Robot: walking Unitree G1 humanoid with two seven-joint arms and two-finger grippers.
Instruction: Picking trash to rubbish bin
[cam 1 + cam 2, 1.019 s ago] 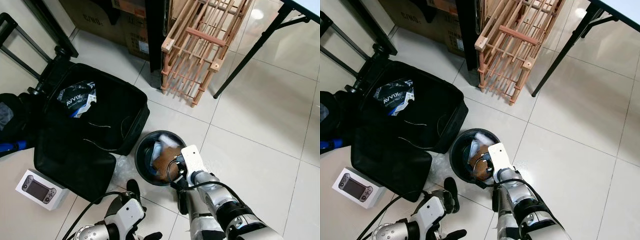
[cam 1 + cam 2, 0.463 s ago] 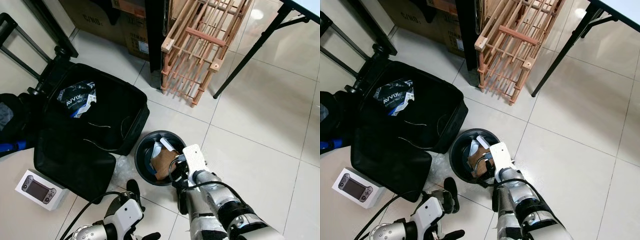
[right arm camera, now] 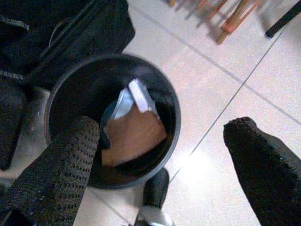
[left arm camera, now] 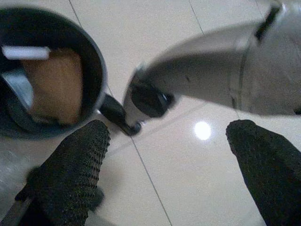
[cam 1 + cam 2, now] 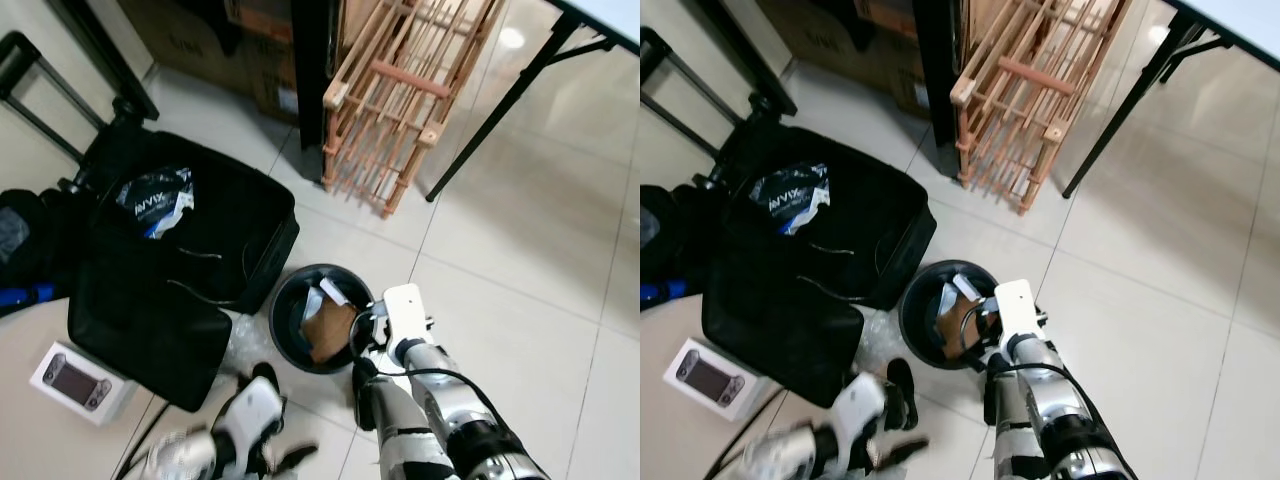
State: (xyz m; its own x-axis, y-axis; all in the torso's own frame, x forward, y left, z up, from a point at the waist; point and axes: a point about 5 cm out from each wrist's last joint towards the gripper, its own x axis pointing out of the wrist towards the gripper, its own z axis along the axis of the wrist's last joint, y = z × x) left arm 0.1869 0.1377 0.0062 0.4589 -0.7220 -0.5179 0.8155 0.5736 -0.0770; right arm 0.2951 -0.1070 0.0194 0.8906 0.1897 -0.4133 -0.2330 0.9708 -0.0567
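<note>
Brown cardboard trash [image 3: 134, 134] in round black bin [image 3: 171, 117] (glossy tiles).

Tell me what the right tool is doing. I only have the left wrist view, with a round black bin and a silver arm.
Observer: The right tool hangs open above the round black plastic bin, with nothing between its fingers.
Operator: Any loose trash on the floor near the bin?
Observer: Something that looks like crumpled clear plastic wrap lies on the tiles between the bin and an open black fabric suitcase.
Operator: What stands beyond the bin?
Observer: A slatted light wooden rack, well apart from the bin.
</note>
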